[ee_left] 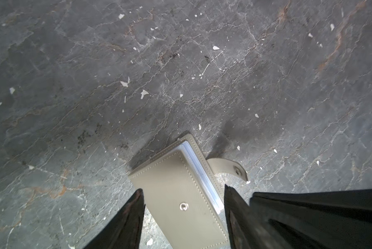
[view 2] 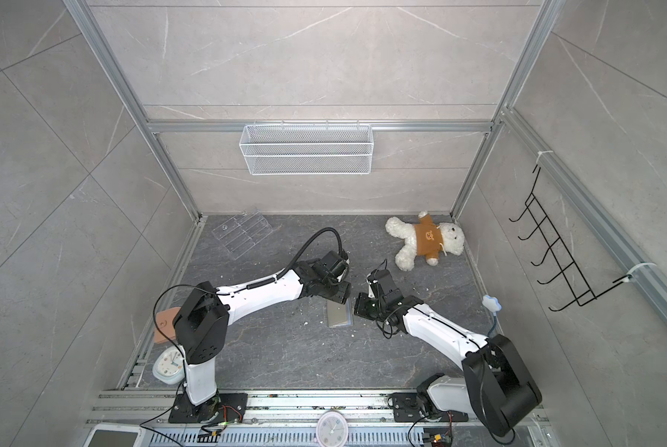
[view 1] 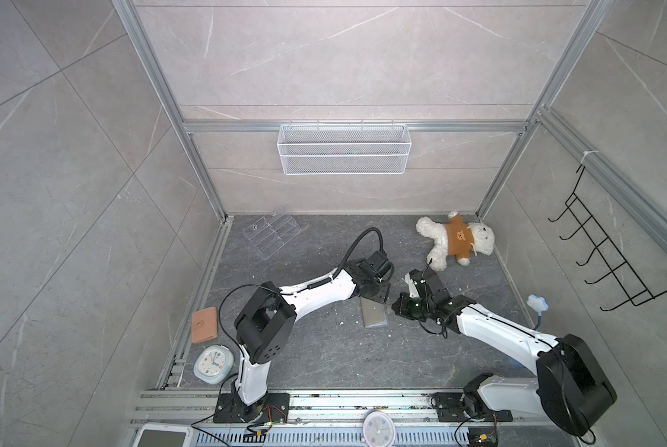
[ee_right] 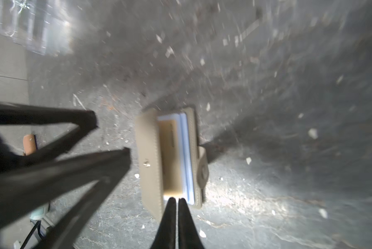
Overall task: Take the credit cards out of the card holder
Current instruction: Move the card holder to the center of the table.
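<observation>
The grey card holder (view 1: 373, 315) (view 2: 338, 316) lies mid-table with its cover lifted a little and its snap tab (ee_left: 230, 168) undone. My left gripper (ee_left: 183, 188) (view 1: 376, 296) is open, one finger on each side of the card holder (ee_left: 170, 179) at its far end. A gold-orange credit card (ee_right: 168, 151) shows inside the card holder (ee_right: 148, 151), beside a light blue panel. My right gripper (ee_right: 174, 199) (view 1: 395, 305) is shut, its tips at the holder's open edge just below the card. Whether they pinch anything is unclear.
A clear acrylic stand (view 1: 271, 236) sits at the back left and a teddy bear (view 1: 455, 240) at the back right. A tan wallet (view 1: 204, 325) and a clock (view 1: 212, 364) lie by the left rail. White crumbs dot the dark stone top.
</observation>
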Robot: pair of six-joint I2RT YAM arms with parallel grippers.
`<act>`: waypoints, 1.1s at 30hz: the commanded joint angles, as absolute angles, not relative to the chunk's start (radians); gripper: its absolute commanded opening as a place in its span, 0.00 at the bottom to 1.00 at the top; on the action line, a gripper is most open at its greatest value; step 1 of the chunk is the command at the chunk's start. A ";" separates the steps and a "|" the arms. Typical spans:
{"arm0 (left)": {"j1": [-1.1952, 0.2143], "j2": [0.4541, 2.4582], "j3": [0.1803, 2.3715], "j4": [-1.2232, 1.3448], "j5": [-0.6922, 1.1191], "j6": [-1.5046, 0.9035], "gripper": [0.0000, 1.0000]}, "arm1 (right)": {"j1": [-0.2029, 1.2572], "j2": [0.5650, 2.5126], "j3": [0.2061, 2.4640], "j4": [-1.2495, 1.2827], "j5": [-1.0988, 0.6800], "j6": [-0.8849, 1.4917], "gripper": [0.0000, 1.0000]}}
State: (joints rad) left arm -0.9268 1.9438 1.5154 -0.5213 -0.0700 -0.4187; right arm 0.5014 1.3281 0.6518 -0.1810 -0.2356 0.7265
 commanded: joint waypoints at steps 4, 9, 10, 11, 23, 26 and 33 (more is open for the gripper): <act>-0.927 2.010 1.608 -0.644 -0.075 -0.338 0.60 | 0.502 1.401 0.596 -0.010 -0.296 0.794 0.06; -0.927 2.050 1.646 -0.701 -0.079 -0.316 0.57 | 0.504 1.442 0.577 0.039 -0.305 0.810 0.05; -0.927 2.056 1.647 -0.705 -0.079 -0.311 0.57 | 0.505 1.452 0.573 0.051 -0.306 0.814 0.05; -0.928 2.064 1.650 -0.708 -0.077 -0.308 0.57 | 0.506 1.466 0.570 0.063 -0.307 0.819 0.05; -0.927 2.082 1.665 -0.742 -0.094 -0.296 0.63 | 0.519 1.532 0.551 0.114 -0.285 0.835 0.02; -0.927 2.058 1.646 -0.697 -0.064 -0.317 0.69 | 0.522 1.535 0.544 0.122 -0.278 0.836 0.02; -0.928 2.113 1.712 -0.757 -0.083 -0.339 0.69 | 0.529 1.556 0.538 0.149 -0.278 0.844 0.02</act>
State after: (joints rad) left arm -0.9272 2.0922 1.6749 -0.7219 -0.0772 -0.3252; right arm 0.5190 1.5303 0.5556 0.1410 -0.2955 0.8272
